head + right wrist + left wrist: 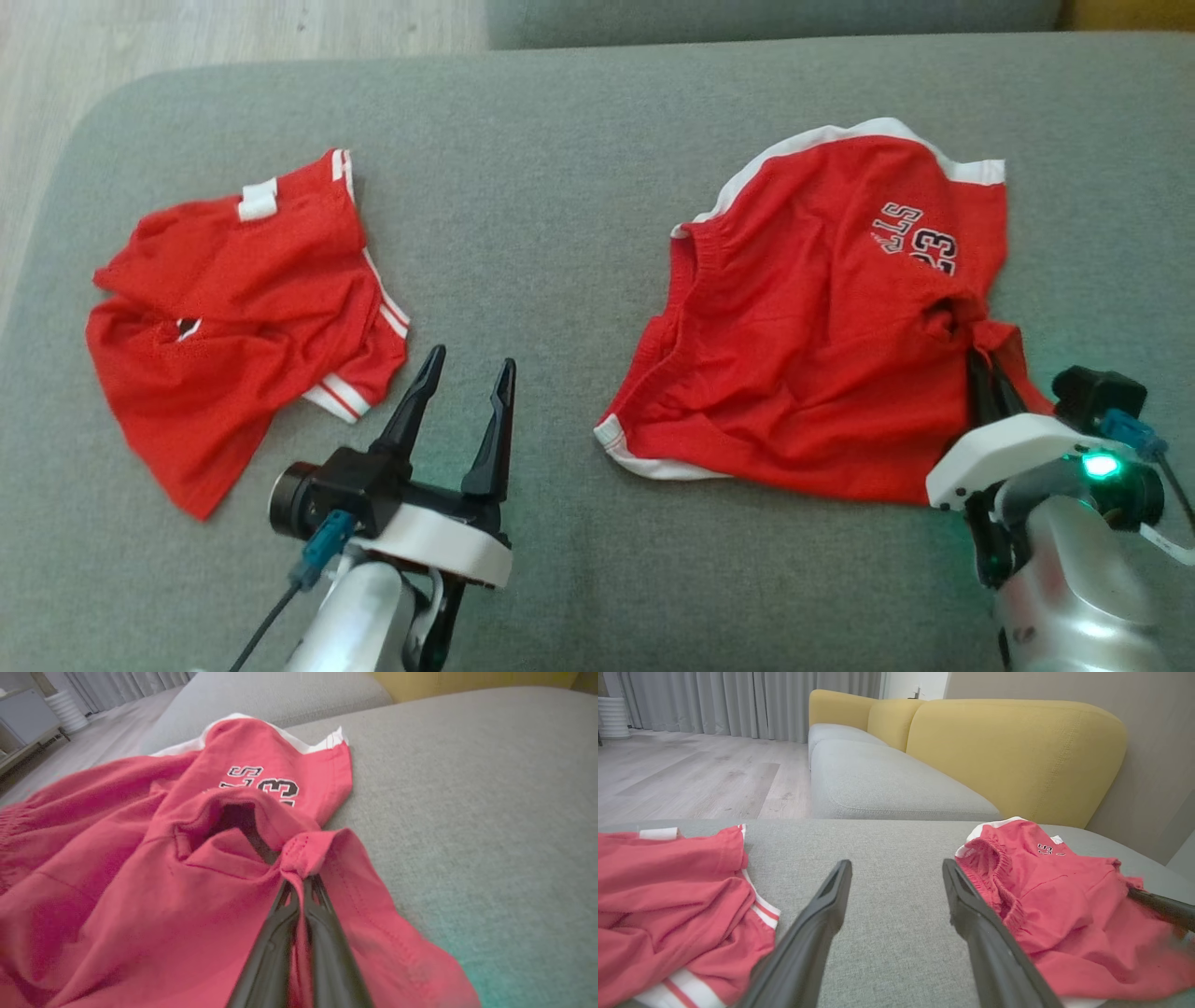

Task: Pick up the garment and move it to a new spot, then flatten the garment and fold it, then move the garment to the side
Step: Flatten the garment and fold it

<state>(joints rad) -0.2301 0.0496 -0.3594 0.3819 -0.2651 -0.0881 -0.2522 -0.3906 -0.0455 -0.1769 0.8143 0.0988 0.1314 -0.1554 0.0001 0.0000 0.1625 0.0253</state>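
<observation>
Right wrist view: pinching a raised fold of the red cotton shorts with white trim [140, 882], crumpled on the right of the grey fabric sofa seat [467, 788], right end effector [301, 879] fully closed. Holding left end effector [470, 364] wide open, empty, near a second red striped garment [243, 308]. Probably the flattening step; next, pull the fold out to spread the shorts. Cannot see the tips under cloth, nor read the print whole.

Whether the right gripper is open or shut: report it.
Shut: the right gripper pinches a fold of the numbered red garment.
</observation>
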